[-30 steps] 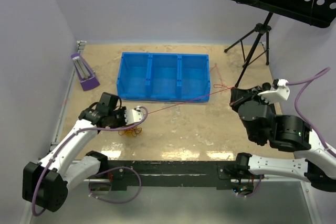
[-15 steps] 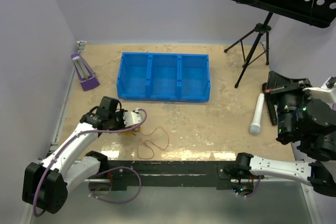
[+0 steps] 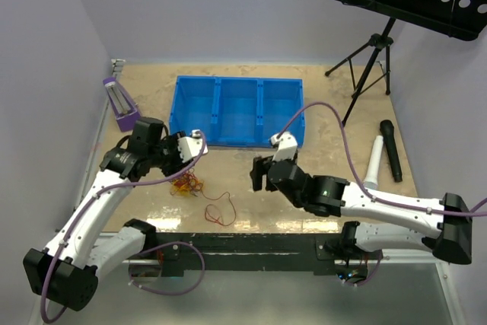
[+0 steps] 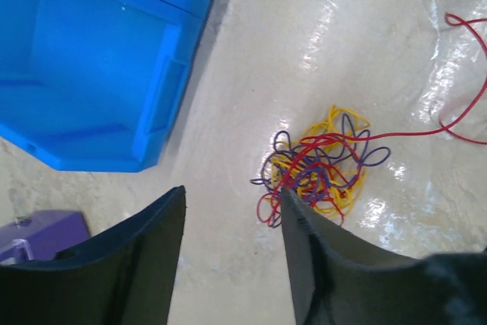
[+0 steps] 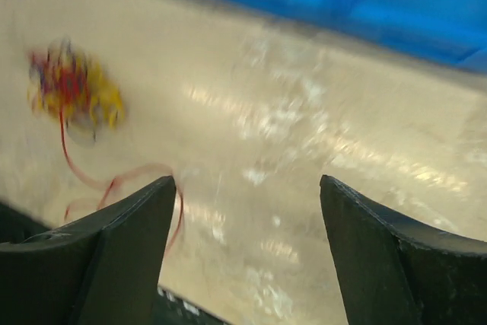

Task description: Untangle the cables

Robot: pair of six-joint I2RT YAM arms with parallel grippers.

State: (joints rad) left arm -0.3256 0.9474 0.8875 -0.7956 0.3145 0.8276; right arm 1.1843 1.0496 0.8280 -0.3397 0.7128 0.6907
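The cables [image 3: 187, 184] lie as a small clump of red, yellow and purple wires on the table, near its front left. One red cable [image 3: 219, 211] trails out of the clump to the right in loose loops. In the left wrist view the cables [image 4: 319, 169] sit just beyond my right fingertip, untouched. My left gripper [image 3: 192, 144] [image 4: 232, 192] hangs open above and behind them, holding nothing. My right gripper [image 3: 259, 174] [image 5: 247, 180] is open and empty over the table's middle. Its view is blurred, with the cables [image 5: 72, 93] at far left and the red cable [image 5: 122, 180] by its left finger.
A blue three-compartment bin [image 3: 236, 109] stands behind the cables. A purple object [image 3: 122, 104] lies at the back left. A white microphone [image 3: 373, 161] and a black one [image 3: 392, 150] lie at the right, near a tripod stand [image 3: 369, 74].
Both grippers have opened and let go of the red cable that was stretched between them; it now lies looped on the table. The right arm swung from the far right to the middle.
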